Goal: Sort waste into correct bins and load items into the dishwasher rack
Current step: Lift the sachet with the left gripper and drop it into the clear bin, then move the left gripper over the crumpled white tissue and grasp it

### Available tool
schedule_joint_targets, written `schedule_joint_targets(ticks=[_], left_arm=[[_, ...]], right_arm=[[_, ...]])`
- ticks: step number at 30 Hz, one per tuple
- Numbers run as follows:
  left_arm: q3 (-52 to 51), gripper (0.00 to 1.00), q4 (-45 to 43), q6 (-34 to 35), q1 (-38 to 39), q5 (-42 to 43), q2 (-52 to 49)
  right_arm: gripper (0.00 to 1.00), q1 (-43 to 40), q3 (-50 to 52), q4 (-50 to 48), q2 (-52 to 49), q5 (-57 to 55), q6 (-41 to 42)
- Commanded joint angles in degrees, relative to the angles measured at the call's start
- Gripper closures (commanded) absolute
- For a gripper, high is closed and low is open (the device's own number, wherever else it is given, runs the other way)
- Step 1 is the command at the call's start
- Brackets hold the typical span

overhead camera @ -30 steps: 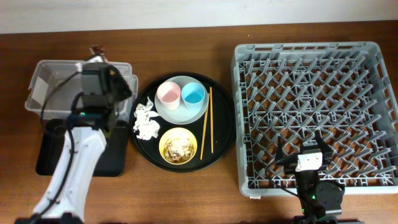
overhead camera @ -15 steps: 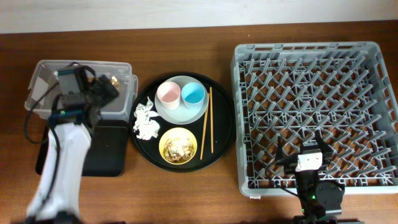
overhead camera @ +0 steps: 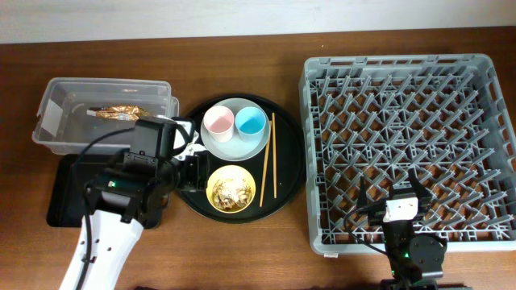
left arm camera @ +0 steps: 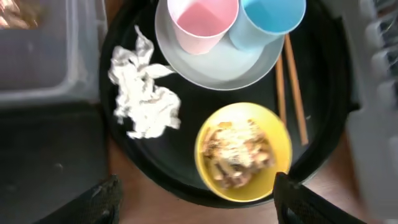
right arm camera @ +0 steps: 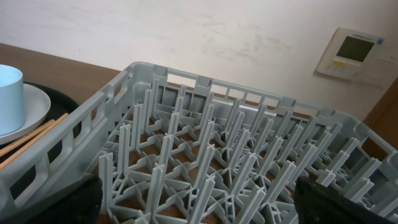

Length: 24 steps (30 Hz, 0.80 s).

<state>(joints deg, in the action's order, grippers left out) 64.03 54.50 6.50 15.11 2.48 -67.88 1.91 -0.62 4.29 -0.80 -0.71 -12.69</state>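
The brown-gold wrapper (overhead camera: 121, 113) lies in the clear tub (overhead camera: 56, 121). My left gripper (overhead camera: 192, 161) hangs open over the round black tray (overhead camera: 284, 165), beside the crumpled white tissue (left arm camera: 144, 99) and just left of the yellow bowl (left arm camera: 281, 146) of beige scraps (left arm camera: 239, 152). In the left wrist view this gripper (left arm camera: 199, 205) holds nothing. The pink cup (overhead camera: 218, 121) and blue cup (overhead camera: 250, 122) stand on the grey plate (overhead camera: 234, 148). The chopsticks (overhead camera: 268, 157) lie to their right. My right gripper (overhead camera: 403, 189) rests open over the front of the dishwasher rack (overhead camera: 411, 97).
The shallow black tray bin (overhead camera: 60, 197) sits in front of the clear tub, partly under my left arm. The rack fills the right half of the table, close to the round tray's right rim. Bare wood runs along the front edge.
My left arm swung right from the clear tub to the round tray. Its gripper opened, and the wrapper now lies in the tub. The right arm has not moved.
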Motion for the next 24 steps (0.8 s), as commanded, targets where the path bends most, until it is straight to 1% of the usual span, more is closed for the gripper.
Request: schedule_joint_targets(ticks=[1, 2, 3, 4, 5, 6, 7, 8, 9, 10, 11, 12, 13, 14, 16, 18, 19, 24], left_arm=[[-0.07, 0.29, -0.02, -10.25, 0.17, -6.95, -1.75], [-0.07, 0.33, -0.20, -10.25, 0.17, -6.82, -2.62], [-0.17, 0.34, -0.44, -10.29, 0.17, -6.82, -3.63], [-0.22, 0.34, -0.83, -10.51, 0.17, -6.82, -5.11], [-0.22, 0.30, -0.87, -10.51, 0.17, -6.82, -6.36], [-0.22, 0.13, -0.87, -10.49, 0.17, -6.82, -8.04], [-0.22, 0.01, -0.87, -10.45, 0.17, -6.80, -8.81], [-0.22, 0.01, -1.46, -10.47, 0.17, -6.82, -9.40], [-0.22, 0.02, -2.71, -10.54, 0.17, -6.82, -9.60], [-0.22, 0.09, -4.15, -12.07, 0.17, -6.80, -9.68], [-0.22, 0.20, -4.83, -14.58, 0.28, -6.36, -9.77], [-0.24, 0.34, -5.07, -17.40, 0.68, -6.19, -10.23], [-0.24, 0.41, -5.33, -18.64, 1.14, -6.19, -10.88], [-0.24, 0.42, -5.62, -20.15, 2.05, -6.49, -12.15], [-0.24, 0.41, -5.64, -20.79, 3.91, -10.19, -15.10], [-0.24, 0.41, -7.10, -20.79, 6.03, -20.46, -19.47], [-0.24, 0.41, -8.20, -21.14, 6.56, -22.88, -21.07], [-0.24, 0.40, -12.83, -29.73, 6.62, -23.10, -27.78]], right_arm=[[0.02, 0.33, 0.31, 0.37, 0.33, 0.09, -0.39], [0.02, 0.33, 0.31, 0.37, 0.33, 0.09, -0.39], [0.02, 0.33, 0.31, 0.37, 0.33, 0.09, -0.39], [0.02, 0.33, 0.31, 0.37, 0.33, 0.09, -0.39], [0.02, 0.33, 0.31, 0.37, 0.33, 0.09, -0.39], [0.02, 0.33, 0.31, 0.37, 0.33, 0.09, -0.39], [0.02, 0.33, 0.31, 0.37, 0.33, 0.09, -0.39], [0.02, 0.33, 0.31, 0.37, 0.33, 0.09, -0.39], [0.01, 0.33, 0.31, 0.37, 0.33, 0.11, -0.39], [0.02, 0.33, 0.31, 0.37, 0.33, 0.09, -0.39], [0.02, 0.33, 0.31, 0.37, 0.33, 0.09, -0.39], [0.02, 0.33, 0.31, 0.37, 0.33, 0.09, -0.39], [0.02, 0.33, 0.31, 0.37, 0.33, 0.09, -0.39], [0.02, 0.33, 0.31, 0.37, 0.33, 0.09, -0.39], [0.02, 0.33, 0.31, 0.37, 0.33, 0.09, -0.39], [0.02, 0.33, 0.31, 0.37, 0.33, 0.09, -0.39], [0.01, 0.33, 0.31, 0.37, 0.33, 0.09, -0.39], [0.02, 0.33, 0.31, 0.37, 0.33, 0.09, -0.39]])
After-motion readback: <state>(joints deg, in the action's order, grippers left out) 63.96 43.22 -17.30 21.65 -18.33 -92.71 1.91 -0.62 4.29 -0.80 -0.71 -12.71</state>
